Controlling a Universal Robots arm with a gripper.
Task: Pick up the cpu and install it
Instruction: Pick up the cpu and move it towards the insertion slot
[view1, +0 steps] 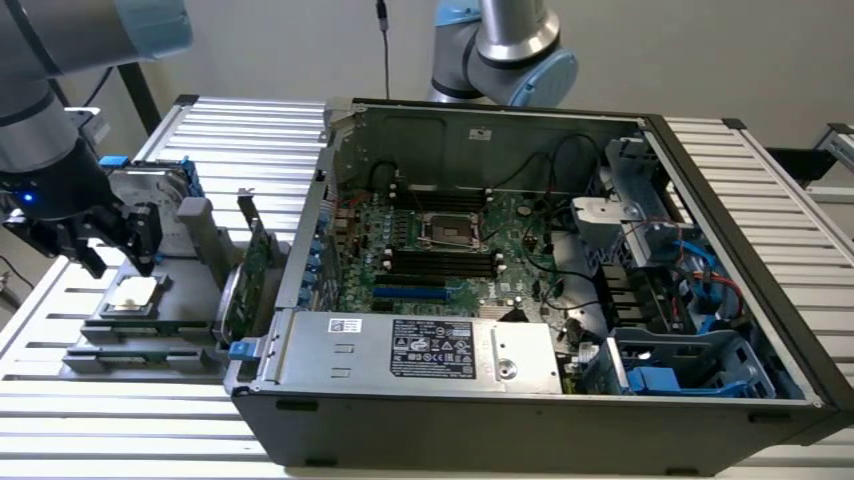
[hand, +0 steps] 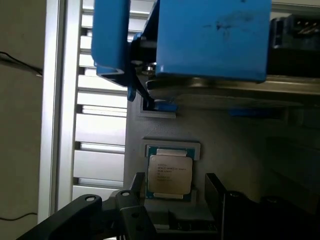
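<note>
Currently cpu (hand: 169, 173) just under spread end effector (hand: 174, 186), centred.

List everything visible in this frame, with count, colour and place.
cpu: one, silver-grey, in the grey holder at the exterior view's left
computer case: one, dark grey, open, on the table
motherboard: one, green, inside the computer case
power supply: one, silver, inside the computer case's near edge
expansion card: one, green, upright between cpu and computer case
hard drive: one, silver in blue brackets, beyond the cpu
table: one, silver slats, under everything
tool: one, black, open, straddling the cpu
</note>
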